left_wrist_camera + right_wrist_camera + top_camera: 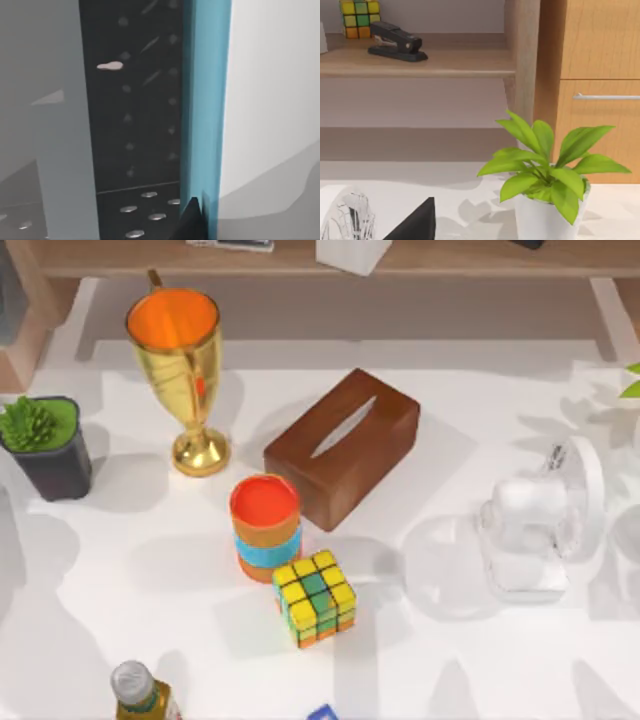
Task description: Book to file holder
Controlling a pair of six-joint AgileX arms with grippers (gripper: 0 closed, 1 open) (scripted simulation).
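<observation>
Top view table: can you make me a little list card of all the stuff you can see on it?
trophy: gold cup, orange inside, back left
small plant: dark pot, left edge
tissue box: brown, middle
can: orange with a blue band, in front of the tissue box
puzzle cube: beside the can
bottle: grey cap, front edge
fan: white, right side
leafy plant: white pot, in the right wrist view

Bright, even light washes out the white table (120, 580), soft grey shadows fall beside the gold cup (185, 370) and tissue box (342, 445), and the white fan almost dissolves into glare.
</observation>
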